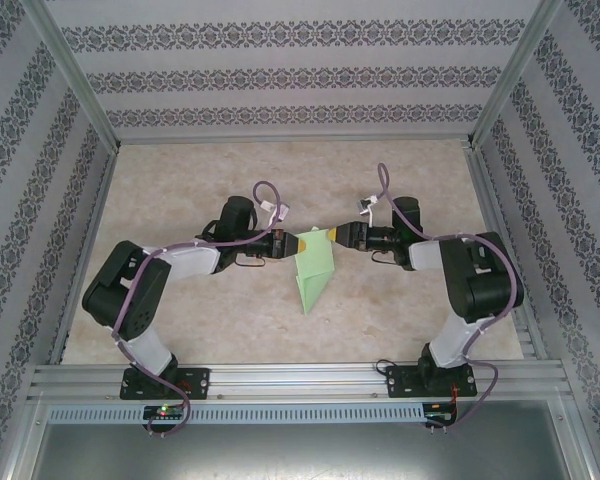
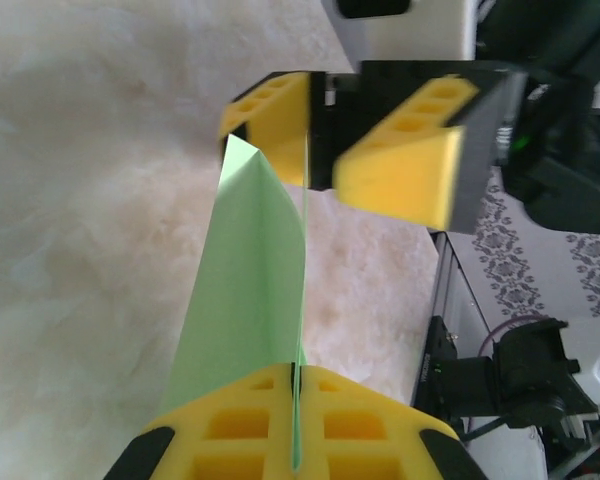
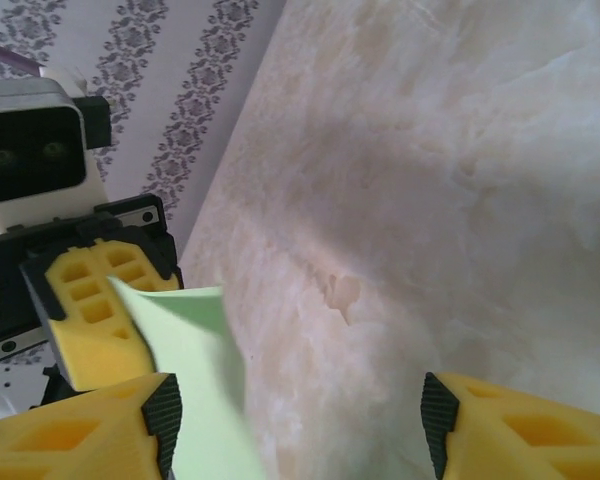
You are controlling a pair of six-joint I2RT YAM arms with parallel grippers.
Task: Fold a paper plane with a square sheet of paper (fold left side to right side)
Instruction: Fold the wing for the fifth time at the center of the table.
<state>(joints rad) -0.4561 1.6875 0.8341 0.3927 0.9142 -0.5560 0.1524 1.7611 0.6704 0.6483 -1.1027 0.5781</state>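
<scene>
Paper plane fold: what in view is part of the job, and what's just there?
Job: green paper; left gripper, shut on it; right gripper, open at its other end.
Just there: table; patterned walls; metal frame rail.

A pale beige marbled table filled the middle of the frame. At centre hung a folded green sheet of paper; whether it touched the surface was unclear.

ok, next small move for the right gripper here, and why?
Probably close the right gripper: its jaws stand open around the far edge of the green paper, while the left gripper is shut on the near edge.
</scene>
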